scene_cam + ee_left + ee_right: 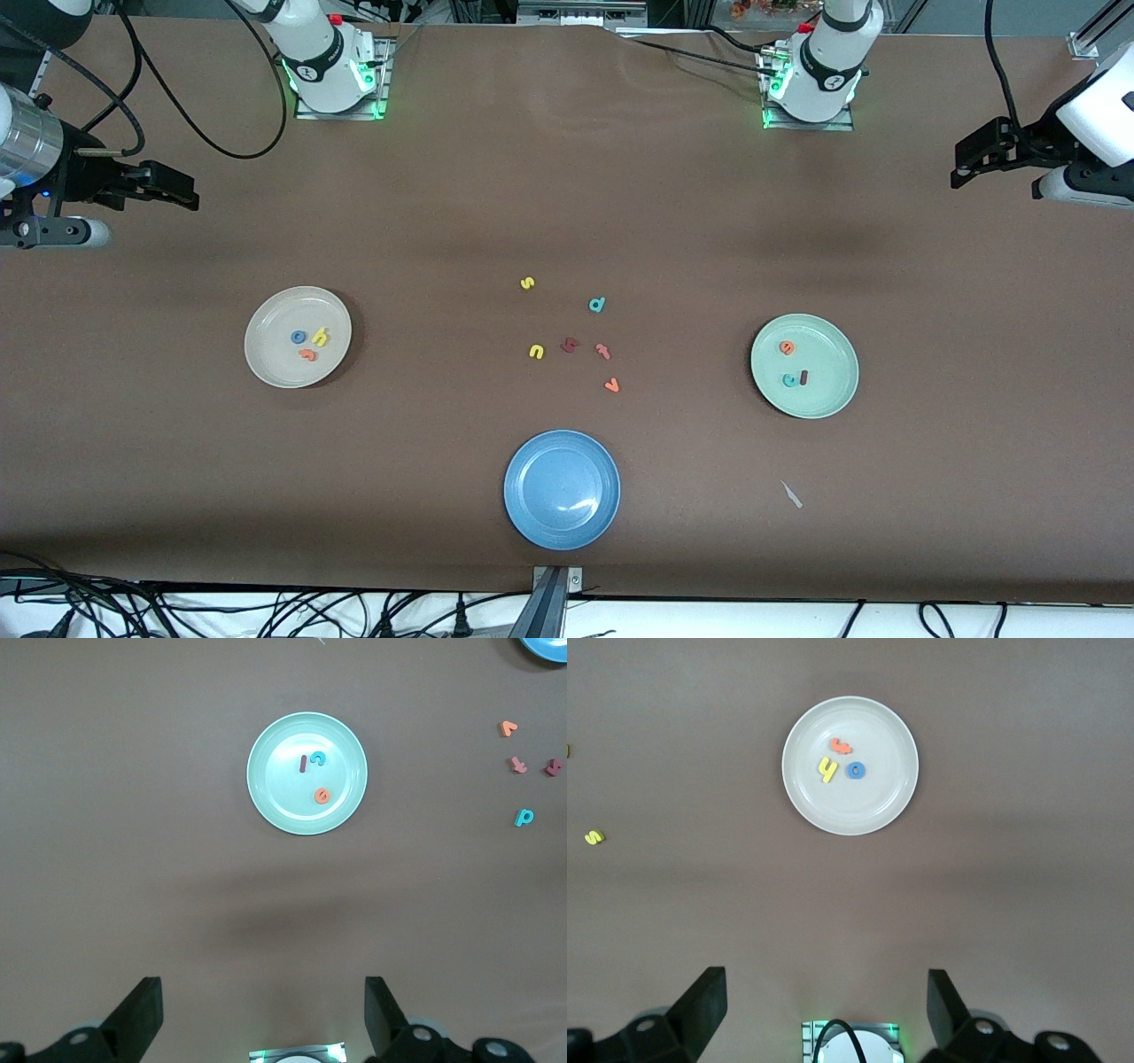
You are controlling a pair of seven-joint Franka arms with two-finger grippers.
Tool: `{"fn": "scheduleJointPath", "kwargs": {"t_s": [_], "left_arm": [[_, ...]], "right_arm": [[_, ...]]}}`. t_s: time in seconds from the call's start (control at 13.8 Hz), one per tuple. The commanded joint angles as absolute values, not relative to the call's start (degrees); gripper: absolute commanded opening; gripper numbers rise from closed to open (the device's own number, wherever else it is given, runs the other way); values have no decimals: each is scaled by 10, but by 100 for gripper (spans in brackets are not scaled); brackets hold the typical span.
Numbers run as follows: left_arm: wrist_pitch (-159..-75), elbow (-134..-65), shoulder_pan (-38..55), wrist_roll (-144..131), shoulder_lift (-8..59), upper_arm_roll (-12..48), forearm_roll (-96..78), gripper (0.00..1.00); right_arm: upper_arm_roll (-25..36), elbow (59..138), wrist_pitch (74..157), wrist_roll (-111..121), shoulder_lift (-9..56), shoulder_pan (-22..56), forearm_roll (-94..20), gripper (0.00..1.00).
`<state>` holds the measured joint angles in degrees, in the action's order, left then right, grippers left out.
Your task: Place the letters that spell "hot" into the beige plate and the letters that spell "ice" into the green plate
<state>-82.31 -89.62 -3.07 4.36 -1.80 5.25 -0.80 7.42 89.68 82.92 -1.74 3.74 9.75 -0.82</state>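
The beige plate [275, 361] [806, 797] lies toward the right arm's end of the table. In it are the blue "o" [299, 337], the yellow "h" [320, 336] and the orange "t" [307, 354]. Toward the left arm's end, the green plate [831, 354] [275, 797] holds the orange "e" [787, 347], the teal "c" [789, 380] and the dark red "i" [803, 377]. My right gripper [182, 190] [827, 1005] hangs open and empty, high over its end of the table. My left gripper [970, 167] [264, 1010] hangs open and empty over the other end. Both arms wait.
An empty blue plate [562, 489] sits near the front edge. Loose letters lie mid-table: yellow "s" [527, 283], teal "d" [597, 305], yellow "n" [536, 352], a dark red letter [569, 345], pinkish "t" [603, 351], orange "v" [611, 385]. A white scrap [791, 494] lies nearer the camera than the green plate.
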Motion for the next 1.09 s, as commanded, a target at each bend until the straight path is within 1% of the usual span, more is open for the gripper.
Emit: {"fn": "scheduleJointPath", "kwargs": {"t_s": [0.0, 0.07, 1.01], "left_arm": [[-826, -891, -35, 48, -18, 53, -22, 100], [-826, -891, -35, 48, -17, 53, -22, 100], [-833, -892, -35, 47, -16, 54, -29, 100]], "right_arm": [[72, 893, 852, -26, 34, 94, -17, 100], [72, 892, 863, -21, 36, 94, -16, 100], [72, 892, 860, -25, 43, 97, -15, 100]]}}
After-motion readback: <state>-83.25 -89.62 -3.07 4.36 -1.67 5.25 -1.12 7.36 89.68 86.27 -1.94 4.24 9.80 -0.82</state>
